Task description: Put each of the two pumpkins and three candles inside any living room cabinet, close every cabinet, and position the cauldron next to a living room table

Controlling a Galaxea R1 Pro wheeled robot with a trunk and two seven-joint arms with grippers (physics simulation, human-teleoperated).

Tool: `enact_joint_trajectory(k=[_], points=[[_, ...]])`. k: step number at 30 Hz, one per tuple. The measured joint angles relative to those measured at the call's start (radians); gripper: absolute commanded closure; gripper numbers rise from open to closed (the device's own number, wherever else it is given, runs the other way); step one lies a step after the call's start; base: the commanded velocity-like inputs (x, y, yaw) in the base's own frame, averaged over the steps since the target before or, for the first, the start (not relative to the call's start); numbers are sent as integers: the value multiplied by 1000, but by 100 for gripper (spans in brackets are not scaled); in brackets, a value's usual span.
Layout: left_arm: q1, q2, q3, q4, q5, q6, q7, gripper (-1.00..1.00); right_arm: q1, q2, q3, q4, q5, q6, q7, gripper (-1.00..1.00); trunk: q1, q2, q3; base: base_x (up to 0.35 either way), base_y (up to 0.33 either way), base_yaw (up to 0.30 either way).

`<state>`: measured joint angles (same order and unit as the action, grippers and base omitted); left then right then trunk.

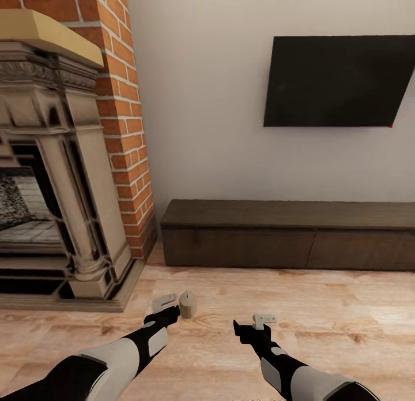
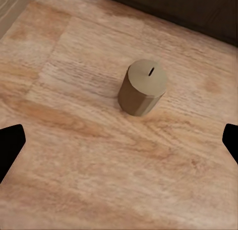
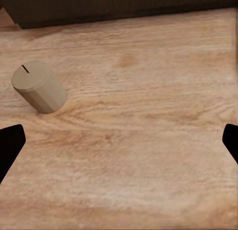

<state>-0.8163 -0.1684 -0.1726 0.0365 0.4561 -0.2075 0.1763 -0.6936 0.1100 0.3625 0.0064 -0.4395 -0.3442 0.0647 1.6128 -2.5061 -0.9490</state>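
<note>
One tan candle (image 1: 188, 304) with a small wick stands upright on the wooden floor in front of the long, low, dark brown cabinet (image 1: 288, 239), whose drawer fronts all sit flush. My left gripper (image 1: 174, 300) hovers open just above and beside the candle. In the left wrist view the candle (image 2: 143, 87) stands ahead of the left gripper (image 2: 119, 145), clear of the spread fingertips. My right gripper (image 1: 264, 319) is open and holds nothing, a short way to the candle's right. The right wrist view has the same candle (image 3: 38, 86) off to one side of the right gripper (image 3: 119, 145).
A stone fireplace (image 1: 52, 176) with a brick column (image 1: 124, 130) stands at the left, its hearth step close to the left arm. A black TV (image 1: 340, 81) hangs on the wall above the cabinet. Bare wooden floor (image 1: 323, 308) stretches to the right.
</note>
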Motion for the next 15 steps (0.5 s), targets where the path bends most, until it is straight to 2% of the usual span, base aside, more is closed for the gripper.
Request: enact_joint_trajectory(k=[4, 11, 15], points=[[0, 0, 0, 0, 0, 0, 0, -100, 0, 0, 0, 1, 1, 0, 0, -100, 0, 0, 0, 0, 86, -178], [0, 0, 0, 0, 0, 0, 1, -100, 0, 0, 2, 1, 1, -1, 0, -100, 0, 0, 0, 2, 7, -21], [0, 0, 0, 0, 0, 0, 2, -100, 0, 0, 2, 1, 1, -1, 0, -100, 0, 0, 0, 91, 1, -2]])
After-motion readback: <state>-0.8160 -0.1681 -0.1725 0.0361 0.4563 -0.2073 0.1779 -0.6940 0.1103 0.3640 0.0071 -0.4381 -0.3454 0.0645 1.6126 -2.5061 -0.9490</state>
